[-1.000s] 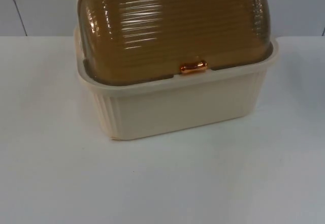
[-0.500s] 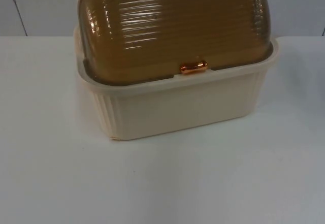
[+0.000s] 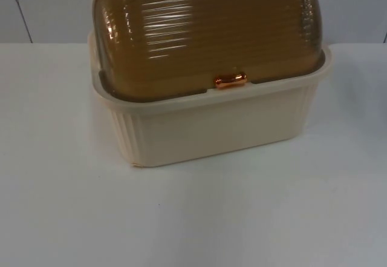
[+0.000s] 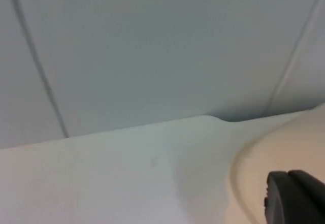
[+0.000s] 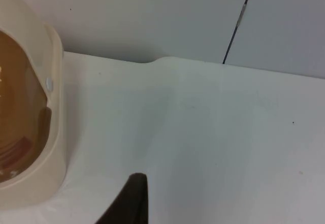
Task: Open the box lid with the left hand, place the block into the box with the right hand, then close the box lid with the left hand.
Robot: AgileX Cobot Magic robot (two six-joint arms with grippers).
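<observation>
jaws: left gripper shut, state cannot be told for right gripper. left gripper point(image 4: 297, 196) is seen beside the cream box point(image 3: 211, 128); right gripper point(image 5: 129, 201) is seen near the box's end. box stands on the white table point(image 3: 72, 206), brown lid point(image 3: 205, 31) shut, copper latch point(image 3: 230, 80) at the front rim.

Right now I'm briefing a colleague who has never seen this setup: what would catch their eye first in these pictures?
First the cream box, standing at the back of the white table by the grey partition wall. Its ribbed amber lid is shut, with a shiny copper handle at its front edge. In the left wrist view, the left gripper's fingertip sits close beside the box's rim.
</observation>
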